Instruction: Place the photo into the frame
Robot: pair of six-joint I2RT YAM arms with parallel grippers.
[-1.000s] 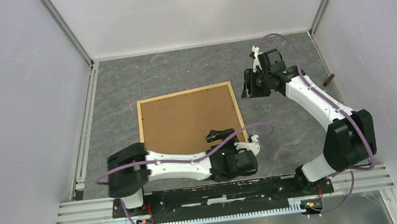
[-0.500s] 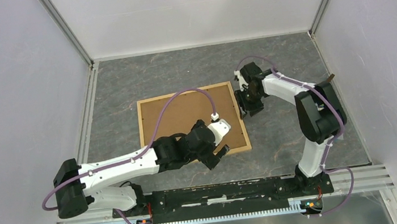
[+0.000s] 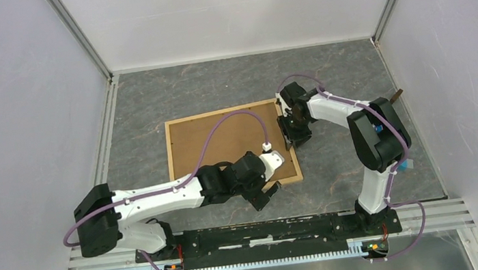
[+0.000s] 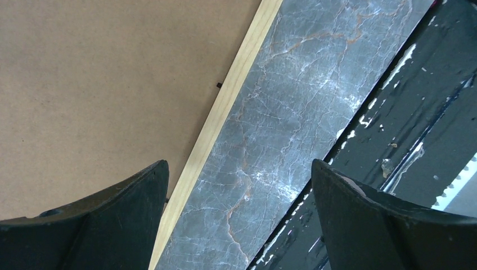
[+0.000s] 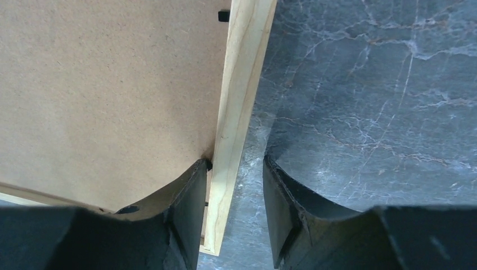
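The frame [image 3: 169, 150] of thin light wood lies flat on the grey table, its back up and filled by a brown backing board [image 3: 223, 140]. The photo is hidden. My left gripper [image 3: 266, 196] hovers open over the frame's near rail; its view shows the wooden rail [image 4: 225, 107] under the left finger and bare table between the jaws. My right gripper [image 3: 293, 132] is astride the frame's right rail [image 5: 242, 84]. Its inner finger [image 5: 185, 191] touches the rail's inner edge over the board [image 5: 101, 84]. Its outer finger [image 5: 281, 197] stands apart over the table.
The black base rail [image 3: 269, 231] runs along the table's near edge, close to my left gripper [image 4: 237, 166]. Small black tabs [image 5: 223, 15] sit at the board's edge. A small brown object [image 3: 395, 96] lies by the right wall. Walls enclose three sides.
My left arm moved a little toward the near edge, to the frame's near rail, and opened fully. My right gripper came from the back right down onto the frame's right rail.
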